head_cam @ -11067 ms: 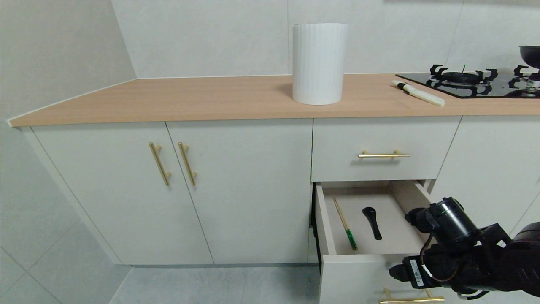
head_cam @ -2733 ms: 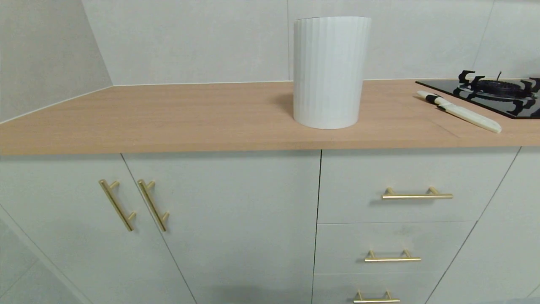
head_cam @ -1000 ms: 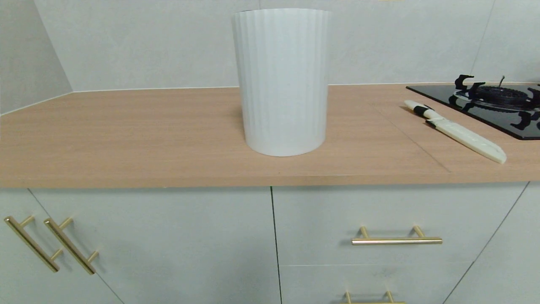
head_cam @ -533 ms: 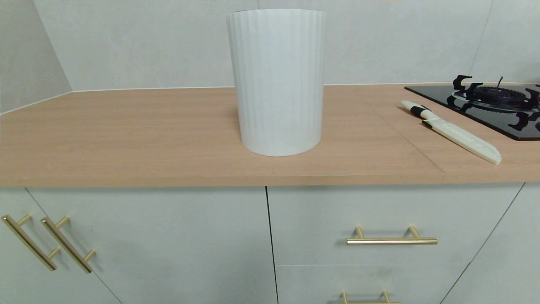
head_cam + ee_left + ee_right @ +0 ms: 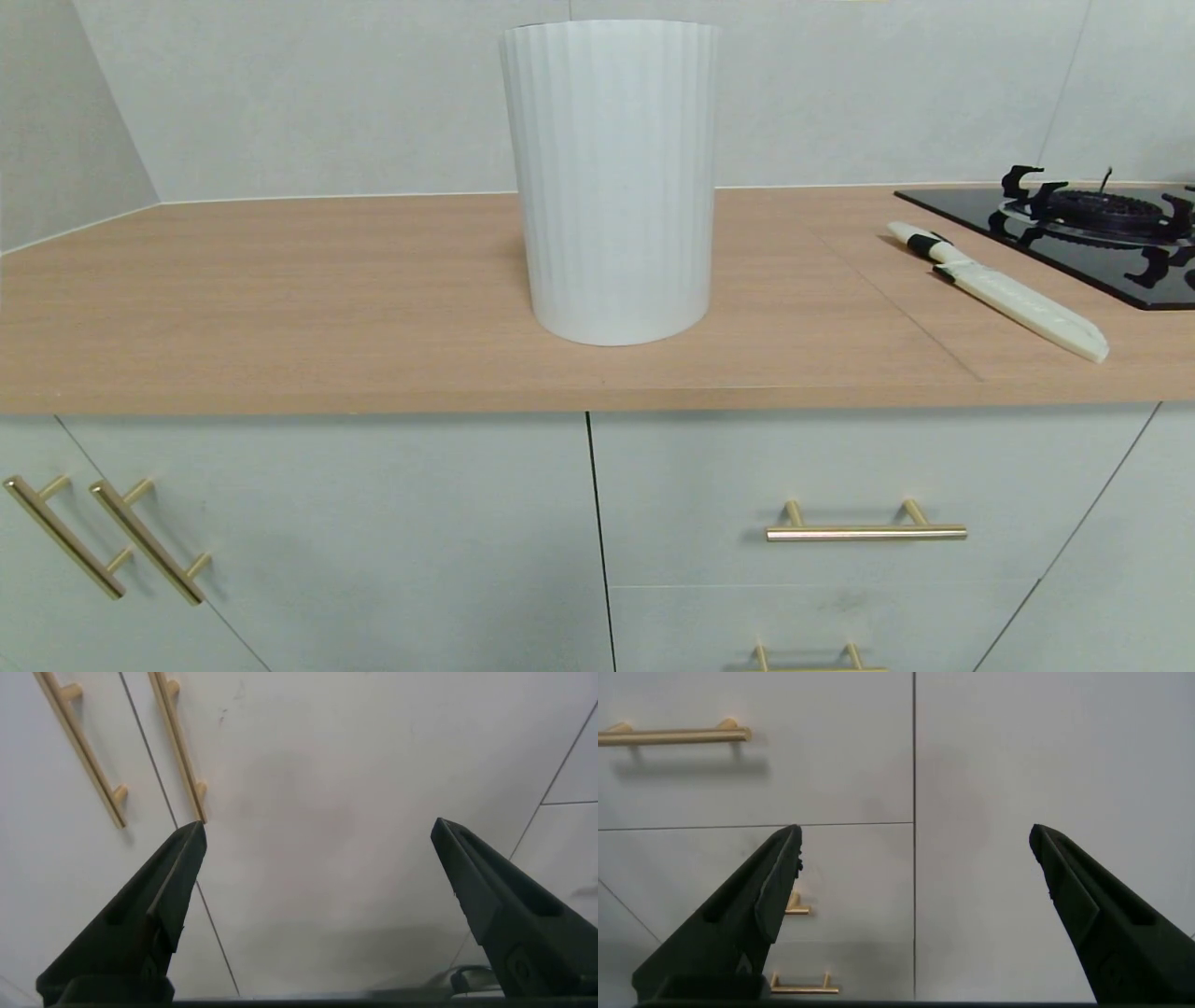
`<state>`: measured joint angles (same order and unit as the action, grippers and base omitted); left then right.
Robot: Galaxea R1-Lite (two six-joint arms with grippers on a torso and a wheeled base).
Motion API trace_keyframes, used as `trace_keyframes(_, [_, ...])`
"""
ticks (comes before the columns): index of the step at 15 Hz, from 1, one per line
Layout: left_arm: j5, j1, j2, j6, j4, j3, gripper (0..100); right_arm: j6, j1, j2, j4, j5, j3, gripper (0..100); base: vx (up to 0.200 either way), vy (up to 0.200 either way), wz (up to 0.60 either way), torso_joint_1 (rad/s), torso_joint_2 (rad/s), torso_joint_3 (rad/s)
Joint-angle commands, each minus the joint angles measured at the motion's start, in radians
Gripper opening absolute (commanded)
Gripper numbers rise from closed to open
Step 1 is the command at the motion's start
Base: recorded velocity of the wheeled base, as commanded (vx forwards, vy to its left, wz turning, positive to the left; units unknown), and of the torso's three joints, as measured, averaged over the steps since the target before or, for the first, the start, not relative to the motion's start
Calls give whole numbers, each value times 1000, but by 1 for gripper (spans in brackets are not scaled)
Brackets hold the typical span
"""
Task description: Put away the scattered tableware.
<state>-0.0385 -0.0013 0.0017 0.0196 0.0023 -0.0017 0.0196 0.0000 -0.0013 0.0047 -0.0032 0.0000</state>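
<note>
My left pincer [image 5: 318, 831] stands apart, with nothing between its two fingers [image 5: 154, 905]. It faces two shut doors [image 5: 318, 756] that carry two gold door handles [image 5: 177, 737], set side by side on either side of the seam. From my head I see the same pair at the far left, below the counter [image 5: 280, 299].

On the counter stands one white ribbed canister [image 5: 611, 182], upright and near the middle. To its right lies one knife [image 5: 1004, 296], the one piece of tableware left out. It is cream, with a black band on the grip. It lies flat on the wood, well apart from the canister and just beside the near edge of the stove [image 5: 1074, 254], but not touching it. Its tip points toward the counter's front edge. The stove is one black glass plate with a burner grate [image 5: 1092, 207] on it.

Below the knife I count two drawer handles [image 5: 866, 532] from my head, the lower one cut by the frame. My right pincer [image 5: 915, 833] is also apart and bare. It faces the shut drawers [image 5: 738, 784], and there I count three handles stacked, the middle one half hidden behind a finger.
</note>
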Motion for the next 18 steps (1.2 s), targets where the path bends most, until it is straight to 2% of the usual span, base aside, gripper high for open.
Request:
trace_keyframes(1, [0, 1, 0, 0, -1, 0, 100, 0, 0, 1, 0, 0, 0, 100, 0, 0, 0, 27, -105, -66])
trace_keyframes(5, [0, 0, 0, 0, -1, 0, 100, 0, 0, 1, 0, 0, 0, 100, 0, 0, 0, 78, -263, -259])
trace_keyframes(18, [0, 0, 0, 0, -1, 0, 100, 0, 0, 1, 0, 0, 0, 100, 0, 0, 0, 188, -494, -289])
